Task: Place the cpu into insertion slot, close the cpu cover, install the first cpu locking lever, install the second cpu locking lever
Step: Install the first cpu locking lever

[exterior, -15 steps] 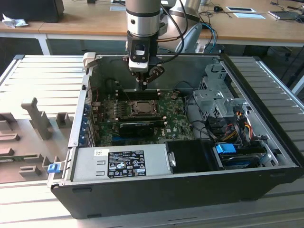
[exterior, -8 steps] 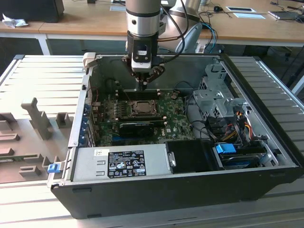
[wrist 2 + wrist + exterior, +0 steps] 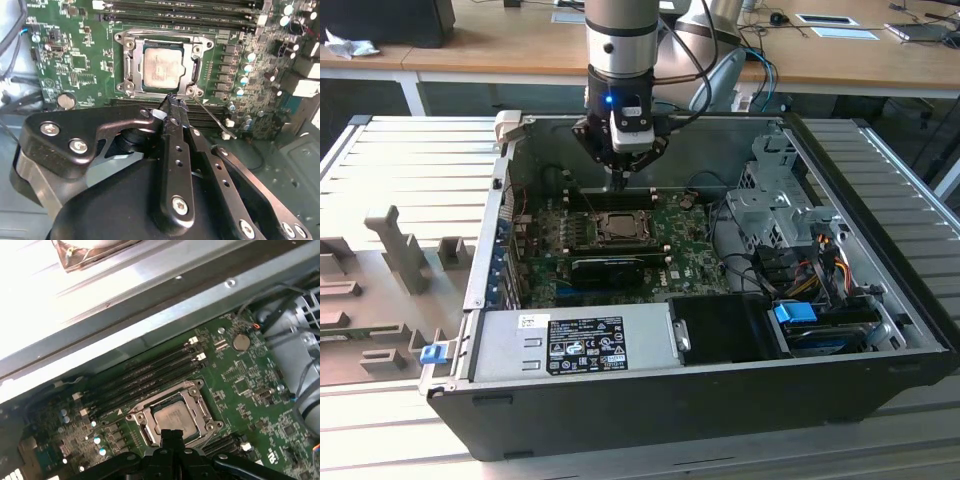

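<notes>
Inside the open black computer case [image 3: 840,330], the dark two-fingered gripper [image 3: 170,102] is hanging low over the green circuit board [image 3: 75,65], its fingertips drawn together into one narrow point that is holding nothing. That closed shape suits the work: a slim tip can press or hook a thin part where spread fingers would foul the memory slots [image 3: 150,372] beside the socket.

The small flat square cpu with its dull silver-grey top [image 3: 162,69] is already lying in the square, silver-rimmed insertion slot [image 3: 129,67], and the thin silvery cpu cover with its square window [image 3: 189,65] is lying flat around the chip — so placing and covering look done.

The gripper tip is hovering in the air above the socket, close to a thin metal locking lever [image 3: 212,117] that is angling outward away from the socket corner rather than lying tucked along the frame. I judge that lever is not yet latched, which would explain why the tip is poised above the socket. The tip is not touching the lever or the frame.

From the exterior view, the gripper [image 3: 620,180] is standing upright over the socket — a straight-down pose for pushing.
</notes>
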Available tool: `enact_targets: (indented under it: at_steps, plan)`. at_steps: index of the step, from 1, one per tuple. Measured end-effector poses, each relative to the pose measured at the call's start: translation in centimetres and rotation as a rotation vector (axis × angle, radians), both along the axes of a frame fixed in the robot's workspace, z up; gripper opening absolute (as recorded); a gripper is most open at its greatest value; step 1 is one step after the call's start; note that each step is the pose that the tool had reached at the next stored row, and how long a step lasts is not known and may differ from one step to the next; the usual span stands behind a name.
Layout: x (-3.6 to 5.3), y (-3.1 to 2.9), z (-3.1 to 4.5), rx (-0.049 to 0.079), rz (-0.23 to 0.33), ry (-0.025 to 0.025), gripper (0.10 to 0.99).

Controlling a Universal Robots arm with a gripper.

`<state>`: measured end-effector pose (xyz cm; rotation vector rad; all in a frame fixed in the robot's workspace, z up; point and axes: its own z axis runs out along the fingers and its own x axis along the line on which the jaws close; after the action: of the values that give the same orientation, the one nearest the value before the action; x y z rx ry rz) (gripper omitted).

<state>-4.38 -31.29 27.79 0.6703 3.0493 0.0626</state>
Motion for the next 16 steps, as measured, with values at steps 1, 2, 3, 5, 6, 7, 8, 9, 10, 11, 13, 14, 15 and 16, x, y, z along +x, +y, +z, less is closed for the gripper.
enact_targets:
  at_steps: [1, 2, 3, 5, 6, 7, 8, 9, 10, 11, 13, 14, 15, 16]
  plan:
    - [0.0, 0.0, 0.0, 0.0, 0.011, 0.0, 0.106]
    - [0.0, 0.0, 0.0, 0.0, 0.017, 0.0, 0.106]
    - [0.0, 0.0, 0.0, 0.0, 0.021, 0.0, 0.106]
    - [0.0, 0.0, 0.0, 0.0, 0.029, 0.0, 0.106]
    - [0.0, 0.0, 0.0, 0.0, 0.036, 0.0001, 0.106]
    - [0.0, 0.0, 0.0, 0.0, 0.04, 0.0001, 0.106]
    - [0.0, 0.0, 0.0, 0.0, 0.043, 0.0, 0.106]
    - [0.0, 0.0, 0.0, 0.0, 0.047, 0.0, 0.106]
    - [0.0, 0.0, 0.0, 0.0, 0.05, 0.0, 0.106]
    - [0.0, 0.0, 0.0, 0.0, 0.055, 0.0, 0.106]
    - [0.0, 0.0, 0.0, 0.0, 0.064, 0.0, 0.106]
    - [0.0, 0.0, 0.0, 0.0, 0.069, 0.0, 0.106]
    - [0.0, 0.0, 0.0, 0.0, 0.075, 0.0, 0.106]
    - [0.0, 0.0, 0.0, 0.0, 0.078, 0.0, 0.106]
